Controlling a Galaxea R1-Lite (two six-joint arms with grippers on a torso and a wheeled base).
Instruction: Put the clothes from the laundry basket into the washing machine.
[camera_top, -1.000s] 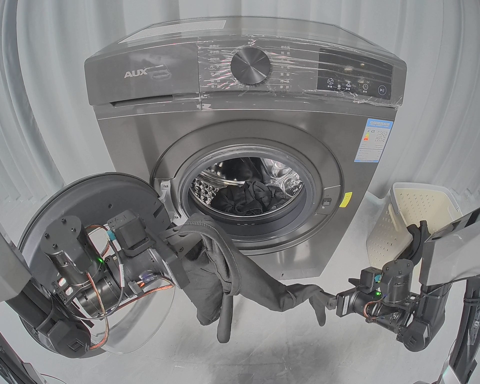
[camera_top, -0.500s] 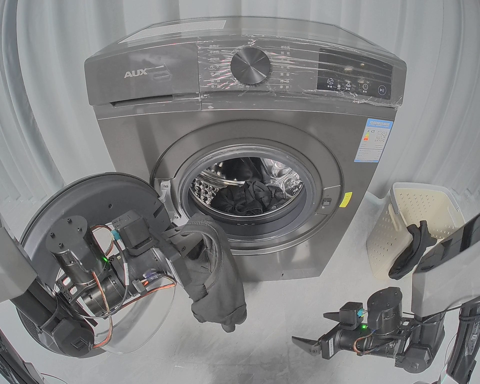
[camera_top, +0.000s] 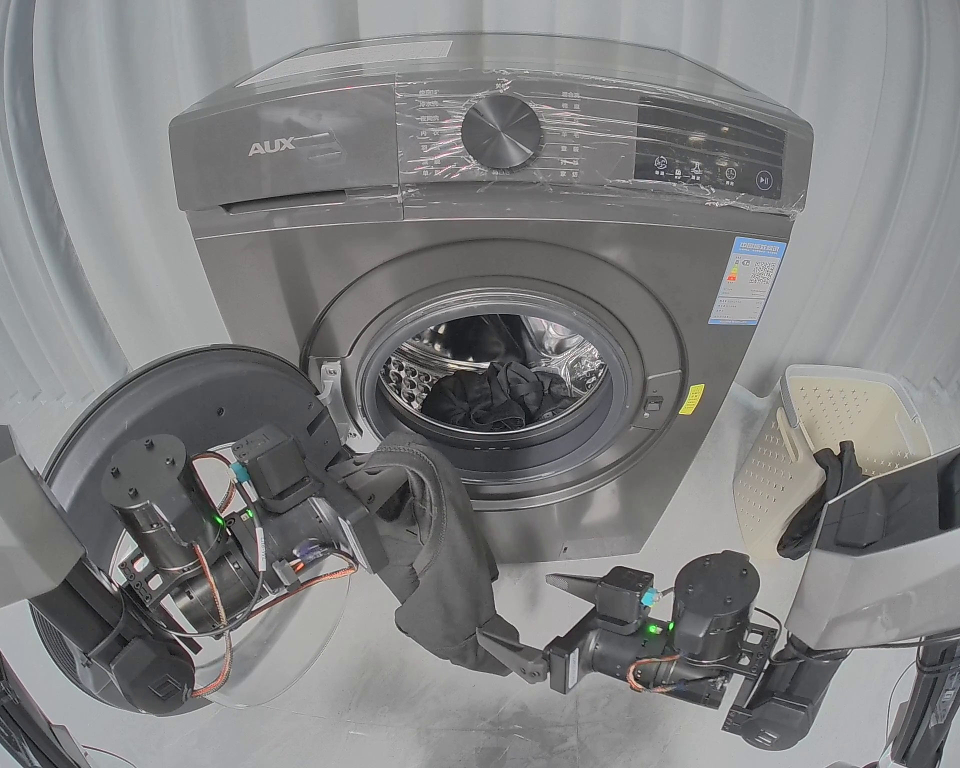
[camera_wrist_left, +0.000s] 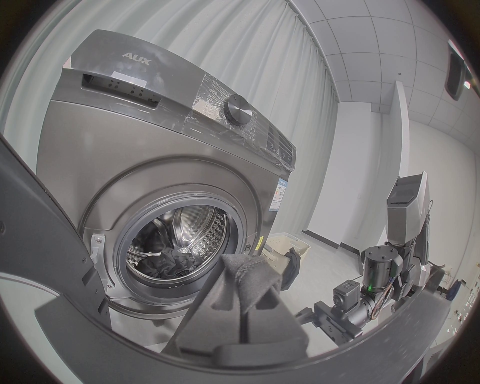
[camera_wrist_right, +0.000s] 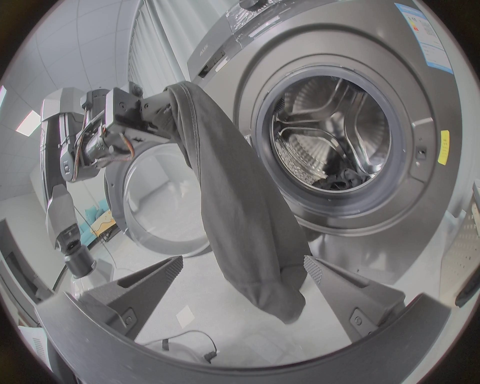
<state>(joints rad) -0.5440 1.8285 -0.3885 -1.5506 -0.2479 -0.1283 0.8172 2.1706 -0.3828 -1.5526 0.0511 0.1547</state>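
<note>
L end effector (camera_top: 372, 478) clamps limp, light dark garment (camera_top: 450, 560) by washing machine (camera_top: 300, 250); R end effector (camera_top: 535, 615), spread apart, should pinch hanging tip.

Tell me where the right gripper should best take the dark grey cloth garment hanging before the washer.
The bunched lower end of the dark grey cloth garment, approached level from the robot's right. It hangs free from the left gripper, shut on its top, and the open right gripper flanks that end.
</note>
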